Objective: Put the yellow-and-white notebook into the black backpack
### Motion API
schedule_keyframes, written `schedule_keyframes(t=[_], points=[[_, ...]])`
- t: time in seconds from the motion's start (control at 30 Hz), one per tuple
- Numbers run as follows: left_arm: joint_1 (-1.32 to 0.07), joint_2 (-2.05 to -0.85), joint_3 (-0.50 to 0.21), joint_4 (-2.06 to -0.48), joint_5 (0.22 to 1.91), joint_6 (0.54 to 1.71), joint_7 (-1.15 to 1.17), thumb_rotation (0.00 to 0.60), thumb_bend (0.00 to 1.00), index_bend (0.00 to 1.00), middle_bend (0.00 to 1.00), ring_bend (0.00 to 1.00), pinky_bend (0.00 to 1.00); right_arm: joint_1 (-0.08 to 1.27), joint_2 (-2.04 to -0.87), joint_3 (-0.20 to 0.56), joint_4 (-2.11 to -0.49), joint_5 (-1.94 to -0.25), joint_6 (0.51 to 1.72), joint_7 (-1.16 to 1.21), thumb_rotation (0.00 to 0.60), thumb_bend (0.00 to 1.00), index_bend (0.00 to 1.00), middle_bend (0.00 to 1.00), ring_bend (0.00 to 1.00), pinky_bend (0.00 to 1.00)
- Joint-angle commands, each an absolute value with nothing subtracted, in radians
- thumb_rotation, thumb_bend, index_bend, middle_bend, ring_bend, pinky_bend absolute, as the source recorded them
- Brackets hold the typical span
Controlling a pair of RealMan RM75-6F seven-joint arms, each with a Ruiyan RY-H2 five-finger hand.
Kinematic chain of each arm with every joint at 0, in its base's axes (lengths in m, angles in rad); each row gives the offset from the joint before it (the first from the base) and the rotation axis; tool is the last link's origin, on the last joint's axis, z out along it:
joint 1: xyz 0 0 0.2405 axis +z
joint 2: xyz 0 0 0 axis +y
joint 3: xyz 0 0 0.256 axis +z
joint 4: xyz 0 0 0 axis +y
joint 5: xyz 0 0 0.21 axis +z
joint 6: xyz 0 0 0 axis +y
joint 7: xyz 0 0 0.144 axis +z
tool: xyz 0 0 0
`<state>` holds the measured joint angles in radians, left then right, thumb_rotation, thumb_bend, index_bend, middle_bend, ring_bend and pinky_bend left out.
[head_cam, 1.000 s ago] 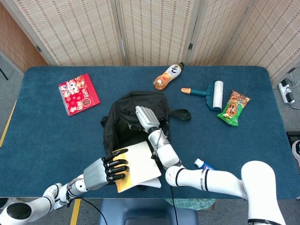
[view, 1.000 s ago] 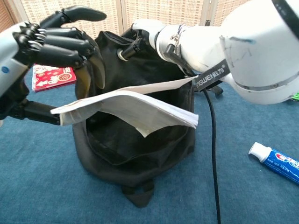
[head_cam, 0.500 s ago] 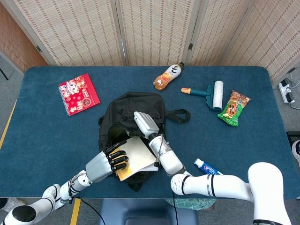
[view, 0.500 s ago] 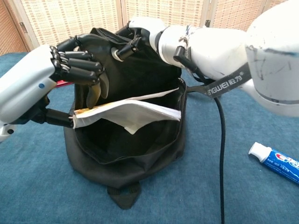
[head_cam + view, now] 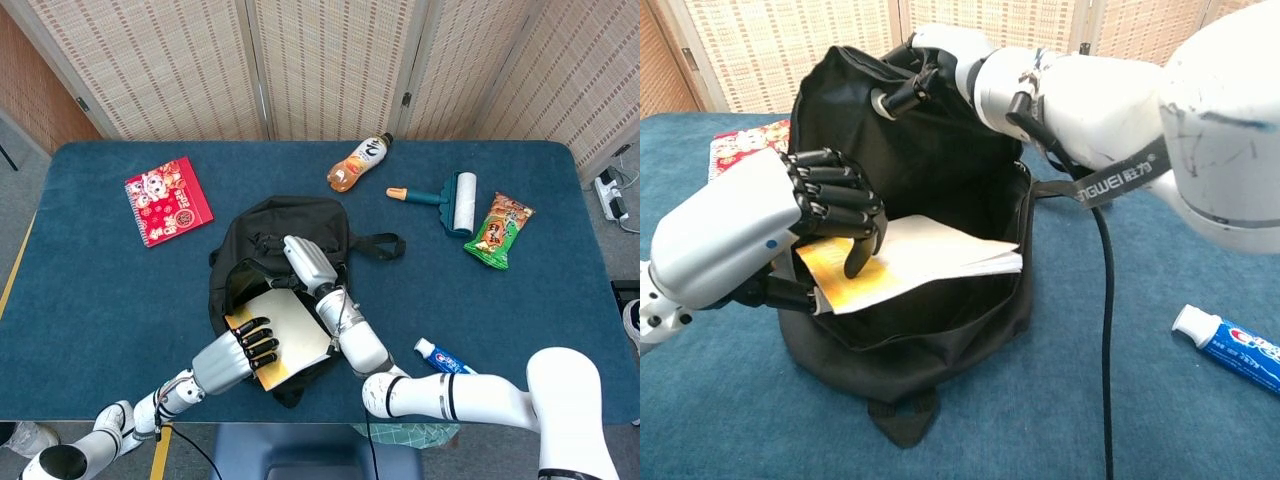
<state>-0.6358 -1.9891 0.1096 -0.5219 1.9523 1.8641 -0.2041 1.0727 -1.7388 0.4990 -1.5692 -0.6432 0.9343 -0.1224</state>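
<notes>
The black backpack [image 5: 262, 235] [image 5: 930, 330] lies mid-table with its mouth held wide. My right hand [image 5: 305, 262] [image 5: 935, 62] grips the upper rim of the opening and lifts it. The yellow-and-white notebook [image 5: 285, 335] [image 5: 930, 255] lies tilted inside the mouth, its far end within the bag and its yellow near corner at the lower rim. My left hand [image 5: 245, 350] [image 5: 825, 205] grips that near edge, fingers curled over the top of the cover.
A red notebook [image 5: 167, 200] lies at the far left. An orange drink bottle [image 5: 358, 162], a lint roller [image 5: 446, 201] and a green snack bag [image 5: 499, 231] lie at the back right. A toothpaste tube [image 5: 436, 353] [image 5: 1230, 345] lies near the front right edge.
My left hand has pushed the notebook lower and deeper into the backpack's mouth. The right hand has kept the rim lifted and the opening spread wider.
</notes>
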Motion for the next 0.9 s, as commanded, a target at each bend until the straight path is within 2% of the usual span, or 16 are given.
schedule_keyframes(t=[0.03,0.27,0.9], points=[[-0.634,-1.995,0.119,-0.520,1.955,1.863,-0.199,0.600,0.46,0.70,0.61,0.51,0.45,1.075,-1.740,0.501,-1.567,-0.642,0.933,-0.120,0.600,0.63,0.70,0.33,0.26,0.20],[-0.644,-2.005,0.120,-0.529,1.930,1.811,-0.228,0.600,0.46,0.70,0.61,0.51,0.51,1.074,-1.739,0.500,-1.575,-0.655,0.930,-0.105,0.600,0.63,0.70,0.33,0.26,0.20],[-0.668,-2.057,0.096,-0.432,1.838,1.656,-0.297,0.600,0.46,0.70,0.62,0.52,0.51,1.019,-1.691,0.462,-1.675,-0.744,0.956,-0.066,0.600,0.63,0.70,0.33,0.26,0.20]])
